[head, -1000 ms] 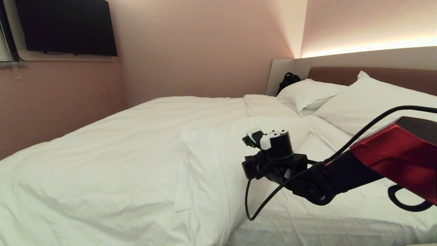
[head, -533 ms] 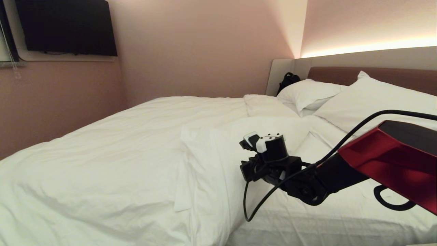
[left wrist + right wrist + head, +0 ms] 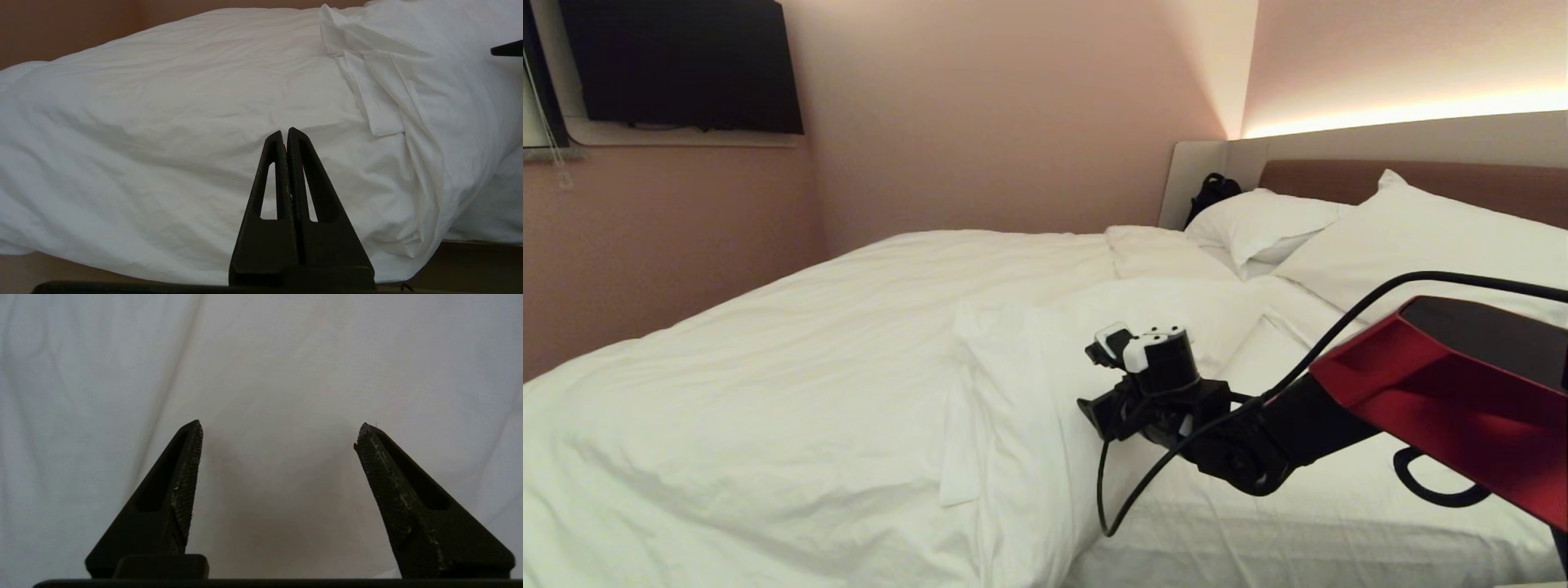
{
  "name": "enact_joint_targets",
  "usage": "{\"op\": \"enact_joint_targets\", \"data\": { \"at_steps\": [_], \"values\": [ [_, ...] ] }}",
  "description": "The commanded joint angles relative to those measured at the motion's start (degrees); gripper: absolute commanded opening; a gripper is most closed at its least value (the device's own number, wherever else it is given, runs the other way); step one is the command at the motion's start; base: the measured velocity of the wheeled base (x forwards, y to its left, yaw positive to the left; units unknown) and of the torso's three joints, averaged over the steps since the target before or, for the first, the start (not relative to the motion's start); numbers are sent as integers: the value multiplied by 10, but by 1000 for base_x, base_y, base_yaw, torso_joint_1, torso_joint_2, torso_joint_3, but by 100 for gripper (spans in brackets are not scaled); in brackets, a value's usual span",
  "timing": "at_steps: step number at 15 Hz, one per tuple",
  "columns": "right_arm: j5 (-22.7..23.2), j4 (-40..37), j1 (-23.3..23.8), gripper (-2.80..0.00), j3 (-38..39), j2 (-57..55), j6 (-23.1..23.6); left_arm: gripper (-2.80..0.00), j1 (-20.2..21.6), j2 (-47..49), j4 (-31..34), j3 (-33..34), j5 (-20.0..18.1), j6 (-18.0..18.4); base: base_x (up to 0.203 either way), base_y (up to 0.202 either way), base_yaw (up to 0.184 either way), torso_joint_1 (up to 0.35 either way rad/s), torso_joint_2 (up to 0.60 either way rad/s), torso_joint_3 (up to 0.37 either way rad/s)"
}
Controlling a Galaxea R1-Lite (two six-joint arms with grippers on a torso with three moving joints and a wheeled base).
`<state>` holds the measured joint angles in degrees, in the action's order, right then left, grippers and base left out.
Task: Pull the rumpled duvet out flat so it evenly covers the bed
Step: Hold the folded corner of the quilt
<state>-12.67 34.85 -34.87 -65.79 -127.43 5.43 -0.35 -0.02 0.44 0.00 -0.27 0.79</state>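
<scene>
At the near right of the head view, the red-shelled right arm (image 3: 1445,392) reaches in across the bed (image 3: 1339,523), its black forearm angled leftward and slightly down, a black cable looping beneath the wrist. The right pincer (image 3: 280,437) points down at white cloth; its wrist view shows the two fingers (image 3: 184,473) spread wide with nothing between them, tips close above the fabric, contact not discernible. In the head view the pincer itself is hidden behind the wrist housing (image 3: 1152,384).

The left pincer (image 3: 285,132) sits low beside the bed edge, level, facing the side of the duvet (image 3: 792,384); its fingers are pressed together, holding nothing. Left arm not seen in the head view.

The duvet lies over the left and middle of the bed, puffy and wrinkled, hanging over the near edge. Its headward edge is folded back into a thick ridge (image 3: 1013,367) just left of the right wrist. Right of that ridge the fitted sheet (image 3: 1258,506) is exposed.

Farther back, two white pillows (image 3: 1405,237) lean at the brown headboard (image 3: 1323,175). A black bag (image 3: 1213,192) sits in the far corner beside the pillows. A dark wall screen (image 3: 678,65) is mounted at the far left.
</scene>
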Motion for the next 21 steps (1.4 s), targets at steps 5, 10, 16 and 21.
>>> {"op": "enact_joint_targets", "data": {
  "at_steps": [5, 10, 16, 21],
  "values": [
    [-20, 2, -79, 0, -3, -2, 2, -280, 0, 0, 0, 0, 0, 0, 0, 0, 0, 0, 0, 0],
    [-34, 3, -115, 0, -13, -51, 4, -280, 0, 0, 0, 0, 0, 0, 0, 0, 0, 0, 0, 0],
    [-70, 24, -150, 0, -33, -103, 5, -280, 0, 0, 0, 0, 0, 0, 0, 0, 0, 0, 0, 0],
    [-105, 19, -123, 0, -82, -140, 6, -280, 0, 0, 0, 0, -1, 0, 0, 0, 0, 0, 0, 0]
  ]
}}
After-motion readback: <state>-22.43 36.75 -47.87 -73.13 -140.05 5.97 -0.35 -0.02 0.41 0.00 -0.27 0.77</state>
